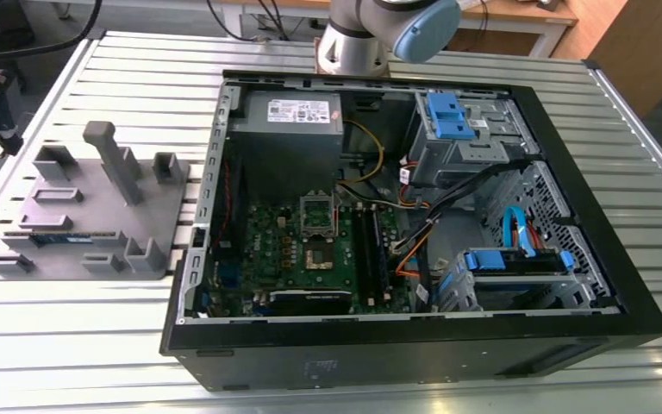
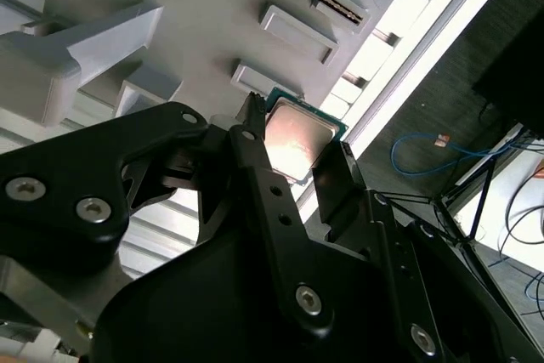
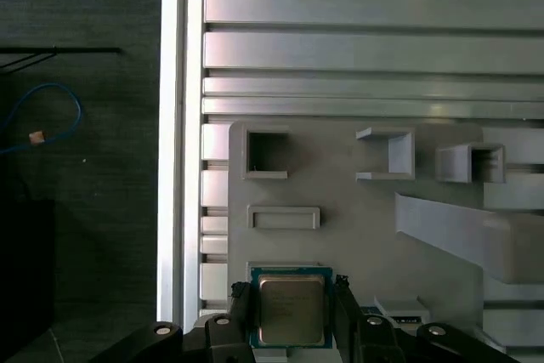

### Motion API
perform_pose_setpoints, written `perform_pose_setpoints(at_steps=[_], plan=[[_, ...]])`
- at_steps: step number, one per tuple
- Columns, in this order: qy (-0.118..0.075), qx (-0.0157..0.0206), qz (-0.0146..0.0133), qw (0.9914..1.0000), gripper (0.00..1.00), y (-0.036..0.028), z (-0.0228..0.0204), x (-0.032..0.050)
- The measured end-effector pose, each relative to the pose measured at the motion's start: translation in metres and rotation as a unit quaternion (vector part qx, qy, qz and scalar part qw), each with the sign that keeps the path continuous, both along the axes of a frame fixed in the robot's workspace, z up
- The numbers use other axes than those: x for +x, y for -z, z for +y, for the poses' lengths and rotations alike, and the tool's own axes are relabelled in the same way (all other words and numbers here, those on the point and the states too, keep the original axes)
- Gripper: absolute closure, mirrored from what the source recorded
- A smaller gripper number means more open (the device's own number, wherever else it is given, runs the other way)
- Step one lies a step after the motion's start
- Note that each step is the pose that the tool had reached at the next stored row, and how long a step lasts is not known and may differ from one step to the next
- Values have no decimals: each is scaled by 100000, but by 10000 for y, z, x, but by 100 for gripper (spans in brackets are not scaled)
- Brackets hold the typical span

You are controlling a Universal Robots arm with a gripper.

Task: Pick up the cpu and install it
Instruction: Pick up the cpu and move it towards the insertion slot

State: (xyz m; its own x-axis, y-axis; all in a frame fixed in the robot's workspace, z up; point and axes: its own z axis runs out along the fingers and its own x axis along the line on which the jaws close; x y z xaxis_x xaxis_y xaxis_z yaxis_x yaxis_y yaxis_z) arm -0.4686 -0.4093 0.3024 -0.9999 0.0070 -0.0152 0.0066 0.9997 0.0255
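The cpu [image 3: 291, 312] lies dead centre within my end effector [image 3: 291, 288], directly ahead — gripped or merely straddled, I can't tell

Nothing can be read: print on the white label [image 1: 294, 109] of the power supply [image 1: 285, 142] and on the cpu [image 3: 290, 312] is illegible.

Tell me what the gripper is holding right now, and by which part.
The cpu, apparently pinched by two opposite side edges between the fingers, with its metal top left uncovered.
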Motion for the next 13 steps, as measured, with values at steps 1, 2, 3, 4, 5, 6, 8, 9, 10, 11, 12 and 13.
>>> perform_pose_setpoints(at_steps=[1, 2, 3, 4, 5, 6, 8, 9, 10, 11, 12, 13], plan=[[-2, 0, -5, 100000, 53, -20, 0, 0], [2, 0, -3, 100000, 53, -37, 0, 0], [-1, -1, -3, 100000, 53, -52, 0, 0], [1, 1, -7, 100000, 53, -67, 0, 0], [1, 2, -8, 100000, 53, -84, 0, 0], [2, 3, -6, 100000, 53, -103, 0, 0], [2, 3, -8, 100000, 53, -206, 0, 0], [2, 4, -12, 100000, 53, -233, 0, 0], [3, 0, -6, 100000, 53, -265, 0, 0], [1, 1, -3, 100000, 53, -292, 0, 0], [3, 0, -6, 100000, 53, -318, 0, 0], [1, 0, -4, 100000, 53, -340, 0, 0]])
